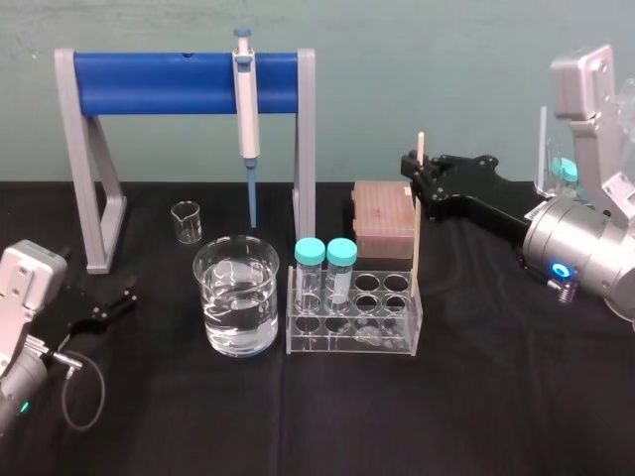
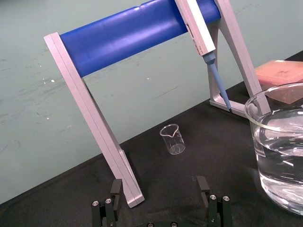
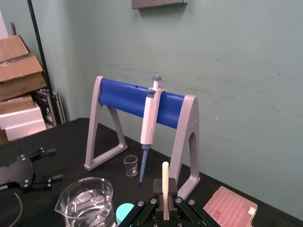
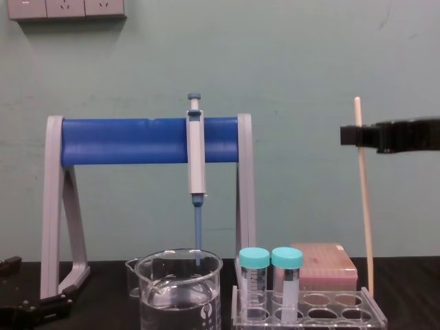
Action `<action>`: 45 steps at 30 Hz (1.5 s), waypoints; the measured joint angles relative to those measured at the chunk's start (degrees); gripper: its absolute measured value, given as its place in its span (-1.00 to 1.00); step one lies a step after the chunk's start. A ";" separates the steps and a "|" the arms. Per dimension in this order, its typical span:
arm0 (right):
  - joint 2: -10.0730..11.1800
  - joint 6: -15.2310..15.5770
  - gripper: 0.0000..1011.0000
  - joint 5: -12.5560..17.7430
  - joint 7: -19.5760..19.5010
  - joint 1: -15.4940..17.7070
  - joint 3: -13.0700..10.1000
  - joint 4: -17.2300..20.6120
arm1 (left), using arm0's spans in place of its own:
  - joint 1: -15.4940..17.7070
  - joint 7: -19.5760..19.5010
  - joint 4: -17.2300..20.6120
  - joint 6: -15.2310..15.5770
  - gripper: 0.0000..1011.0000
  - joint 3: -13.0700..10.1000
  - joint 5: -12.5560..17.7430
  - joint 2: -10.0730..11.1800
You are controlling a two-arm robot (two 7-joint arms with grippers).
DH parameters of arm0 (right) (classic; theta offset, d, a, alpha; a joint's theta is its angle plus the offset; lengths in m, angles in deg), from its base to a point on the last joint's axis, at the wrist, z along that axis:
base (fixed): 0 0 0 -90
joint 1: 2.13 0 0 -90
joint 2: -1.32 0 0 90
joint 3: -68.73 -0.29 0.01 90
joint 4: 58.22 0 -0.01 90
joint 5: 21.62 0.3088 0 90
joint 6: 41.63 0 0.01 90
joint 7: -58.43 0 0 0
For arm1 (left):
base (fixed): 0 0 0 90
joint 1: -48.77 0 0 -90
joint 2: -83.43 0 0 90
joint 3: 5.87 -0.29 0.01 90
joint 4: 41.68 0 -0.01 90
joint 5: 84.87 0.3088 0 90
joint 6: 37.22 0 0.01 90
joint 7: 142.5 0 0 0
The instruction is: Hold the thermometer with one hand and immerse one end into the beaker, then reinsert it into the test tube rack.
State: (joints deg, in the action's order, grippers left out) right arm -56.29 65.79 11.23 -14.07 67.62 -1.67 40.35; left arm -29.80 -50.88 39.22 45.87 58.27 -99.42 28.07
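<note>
The thermometer (image 1: 421, 213) is a thin cream rod standing nearly upright, and my right gripper (image 1: 416, 177) is shut on it near its top. In the chest view the thermometer (image 4: 364, 213) hangs from the right gripper (image 4: 356, 135), with its lower end at the right rear corner of the test tube rack (image 4: 371, 317). I cannot tell whether the tip is inside a hole. The clear test tube rack (image 1: 402, 342) holds two teal-capped tubes (image 1: 325, 260). Left of it stands the large beaker (image 1: 236, 295) with water. My left gripper (image 1: 104, 302) rests open at the table's left.
A grey stand with a blue bar (image 1: 184, 81) spans the back and carries a hanging pipette (image 1: 245, 104). A small glass beaker (image 1: 186, 221) sits under it. A pink box (image 1: 382, 220) stands just behind the rack. Black cloth covers the table.
</note>
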 joint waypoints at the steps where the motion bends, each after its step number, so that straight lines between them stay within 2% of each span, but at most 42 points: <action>1: -0.03 -0.16 -0.89 -0.14 0.11 -0.02 0.08 -0.16 | 0.00 0.00 0.00 0.00 0.99 0.00 0.00 0.00; 8: -0.62 -2.56 -0.89 -2.47 1.60 -0.64 1.01 -2.45 | 0.00 0.00 0.00 0.00 0.99 0.00 0.00 0.00; 22: -2.97 -5.25 -0.89 -4.11 4.67 -2.26 2.25 -7.18 | 0.00 0.00 0.00 0.00 0.99 0.00 0.00 0.00; 32: -4.23 -6.32 -0.89 -6.08 5.96 -3.27 3.83 -9.97 | 0.00 0.00 0.00 0.00 0.99 0.00 0.00 0.00; 45: -4.81 -6.27 -0.90 -6.77 6.35 -2.12 3.96 -11.51 | 0.00 0.00 0.00 0.00 0.99 0.00 0.00 0.00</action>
State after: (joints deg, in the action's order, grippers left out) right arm -61.10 59.52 4.46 -7.72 65.50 2.29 28.84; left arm -29.80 -50.88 39.22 45.87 58.27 -99.42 28.08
